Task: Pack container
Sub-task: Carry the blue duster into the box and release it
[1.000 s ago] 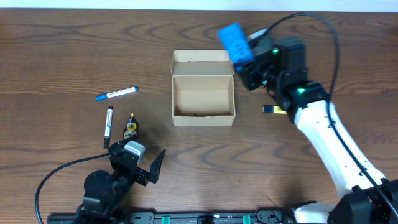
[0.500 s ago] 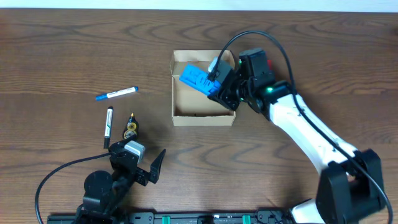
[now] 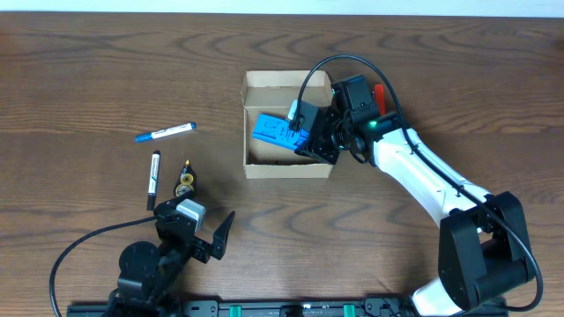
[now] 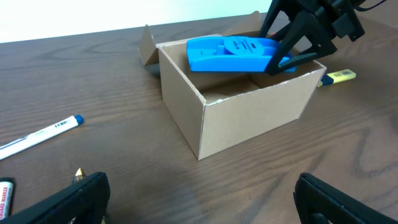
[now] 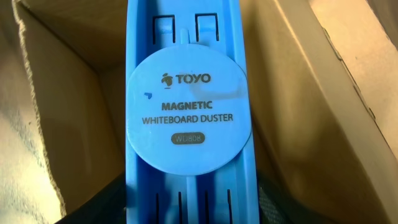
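While the right arm stretches diagonally from the front-right corner, white forearm link running up-left, its wrist sits over the right wall of the small tan-brown cardboard box [image 3: 264,170]. Right gripper [image 3: 304,139] tilts down into the opening, fingers clamped on one end of a blue plastic magnetic whiteboard duster [image 3: 273,132]. Duster's free end points left across the box interior; in the left wrist view it sits about rim height, roughly level. Box is mid-table on the dark wooden table [image 3: 88,70], flap lid [image 3: 282,81] folded back on the far side.

Left arm is folded low at the front-left edge, left gripper [image 4: 202,183] aimed toward the box, jaws spread wide, holding nothing.

Well left of the box: white marker with blue cap [image 3: 165,132] and black marker [image 3: 154,179], apart. Yellow highlighter [image 4: 339,76] lies right of the box.
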You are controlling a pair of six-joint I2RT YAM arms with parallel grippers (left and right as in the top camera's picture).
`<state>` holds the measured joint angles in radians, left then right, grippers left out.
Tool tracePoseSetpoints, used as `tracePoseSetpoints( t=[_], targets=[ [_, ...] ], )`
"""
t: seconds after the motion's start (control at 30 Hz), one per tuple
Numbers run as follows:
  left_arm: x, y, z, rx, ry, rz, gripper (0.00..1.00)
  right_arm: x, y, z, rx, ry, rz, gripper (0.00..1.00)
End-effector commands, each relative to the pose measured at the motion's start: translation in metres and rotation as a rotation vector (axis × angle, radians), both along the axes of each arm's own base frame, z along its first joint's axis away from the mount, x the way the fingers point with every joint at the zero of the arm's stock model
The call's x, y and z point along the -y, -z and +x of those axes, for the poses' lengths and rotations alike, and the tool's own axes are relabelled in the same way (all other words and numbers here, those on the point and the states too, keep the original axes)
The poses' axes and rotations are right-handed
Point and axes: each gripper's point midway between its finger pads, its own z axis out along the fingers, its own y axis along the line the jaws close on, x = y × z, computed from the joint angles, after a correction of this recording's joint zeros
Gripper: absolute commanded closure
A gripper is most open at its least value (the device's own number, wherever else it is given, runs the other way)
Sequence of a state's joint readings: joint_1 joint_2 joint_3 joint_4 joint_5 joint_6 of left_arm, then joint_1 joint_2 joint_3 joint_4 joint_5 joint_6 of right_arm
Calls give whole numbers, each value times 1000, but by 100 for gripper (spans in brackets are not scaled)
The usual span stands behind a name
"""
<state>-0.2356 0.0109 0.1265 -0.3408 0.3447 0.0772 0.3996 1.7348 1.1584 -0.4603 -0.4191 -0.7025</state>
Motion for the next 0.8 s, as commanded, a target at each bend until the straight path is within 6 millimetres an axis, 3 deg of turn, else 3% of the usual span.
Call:
tracePoseSetpoints(
  t=[0.0,0.3,0.47,0.77],
  targets=[
    [0,10,-1,-26,1,-7,5,-9,-1,-6,21,-92,14,63],
    [0,10,-1,-26,1,-7,5,-14,-21,-8,52,-212,3,58],
    [0,10,-1,-26,1,-7,5,-12,-31,1,45,-229,-50,56],
    [0,10,-1,-26,1,-7,5,-12,3,3,-72,-247,-107,56]
  ],
)
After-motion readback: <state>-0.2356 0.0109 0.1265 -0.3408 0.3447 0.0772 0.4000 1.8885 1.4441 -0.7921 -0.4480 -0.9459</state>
